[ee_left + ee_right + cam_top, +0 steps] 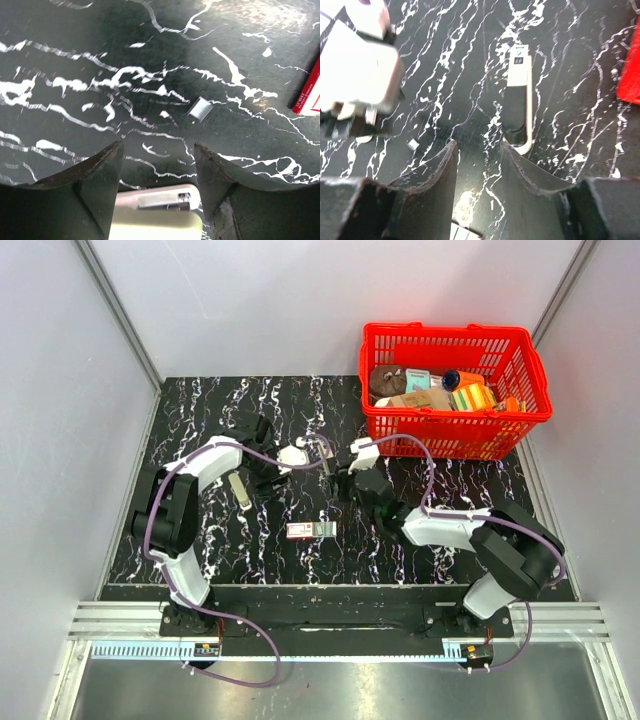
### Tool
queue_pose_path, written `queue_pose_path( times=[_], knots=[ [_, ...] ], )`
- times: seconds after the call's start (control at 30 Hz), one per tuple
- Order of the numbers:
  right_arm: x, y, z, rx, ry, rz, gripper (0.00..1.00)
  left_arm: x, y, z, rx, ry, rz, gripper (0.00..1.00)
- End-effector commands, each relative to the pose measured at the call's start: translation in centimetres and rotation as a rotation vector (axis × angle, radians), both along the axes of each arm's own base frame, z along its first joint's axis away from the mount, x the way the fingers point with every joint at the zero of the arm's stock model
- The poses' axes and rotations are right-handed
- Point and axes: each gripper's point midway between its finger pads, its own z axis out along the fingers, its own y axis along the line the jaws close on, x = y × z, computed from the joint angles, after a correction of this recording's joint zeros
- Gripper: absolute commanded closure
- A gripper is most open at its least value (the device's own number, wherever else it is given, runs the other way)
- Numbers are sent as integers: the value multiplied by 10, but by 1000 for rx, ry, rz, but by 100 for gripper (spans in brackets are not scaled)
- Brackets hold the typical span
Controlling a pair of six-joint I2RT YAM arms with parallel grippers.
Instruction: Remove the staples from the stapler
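Red basket (pixel 450 435) holds assorted boxes (pixel 428 397). Right pincer (pixel 479 147), slightly parted and empty, sits just beside the stapler (pixel 520 95); left pincer (pixel 158 147) half-open, grip unclear.

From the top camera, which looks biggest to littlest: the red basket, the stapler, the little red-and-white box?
1. The red basket: by far the largest.
2. The stapler and the red-and-white box: they look about alike, so I won't rank them.

The left arm (pixel 185 505) and right arm (pixel 450 528) bend inward, hands close together at centre. The right hand (pixel 479 145) has its fingers apart. The left hand (pixel 158 145) shows fingers parted midway, grip unclear.
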Motion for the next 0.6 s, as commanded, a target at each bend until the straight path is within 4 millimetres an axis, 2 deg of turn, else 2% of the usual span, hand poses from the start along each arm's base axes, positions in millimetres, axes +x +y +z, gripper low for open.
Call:
queue_pose_path(
  times=[0.0, 0.2, 0.57],
  knots=[
    [14, -14, 41, 127, -91, -43, 55, 5, -16, -5, 37, -46, -198, 37],
    [16, -17, 40, 148, -77, -42, 55, -10, -21, -18, 26, -5, -263, 38],
    [17, -17, 40, 159, -72, -40, 55, -18, -33, -27, 33, 11, -303, 38]
  ],
)
